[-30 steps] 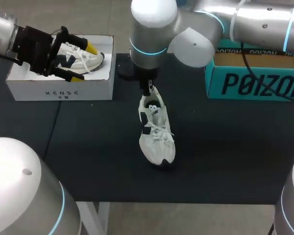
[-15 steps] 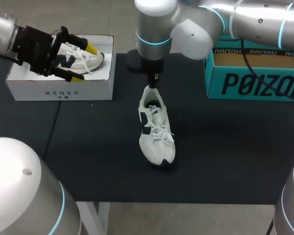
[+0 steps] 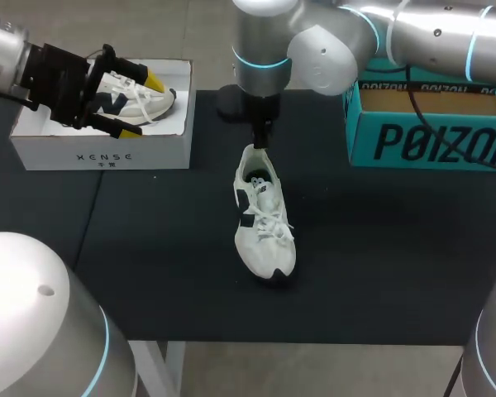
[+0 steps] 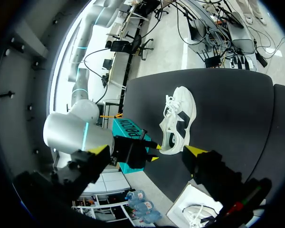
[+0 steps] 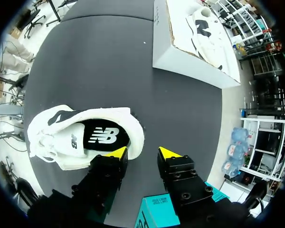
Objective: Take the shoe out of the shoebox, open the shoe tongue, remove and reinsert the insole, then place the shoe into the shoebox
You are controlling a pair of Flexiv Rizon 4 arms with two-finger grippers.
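A white sneaker (image 3: pixel 264 222) with dark side marks lies on the black table, toe toward the front edge. Its heel points at my right gripper (image 3: pixel 264 137), which hangs just behind and above it. In the right wrist view this gripper (image 5: pixel 142 153) is open, the sneaker's (image 5: pixel 80 133) heel rim just ahead of its yellow tips, and the black insole (image 5: pixel 104 136) shows inside. My left gripper (image 3: pixel 140 106) hovers wide open over the white shoebox (image 3: pixel 99 153), where a second sneaker (image 3: pixel 153 99) lies. From the left wrist view the gripper (image 4: pixel 147 150) holds nothing, and the table sneaker (image 4: pixel 178 118) lies far ahead.
A teal box (image 3: pixel 430 124) stands at the table's back right, close beside my right arm; it also shows under the right gripper as a teal box (image 5: pixel 154 213). Bare black table (image 3: pixel 165 248) surrounds the sneaker at left, right and front.
My right gripper has opened, let go of the sneaker's heel and drawn up and back a little. The sneaker has stayed flat. The left arm has kept still.
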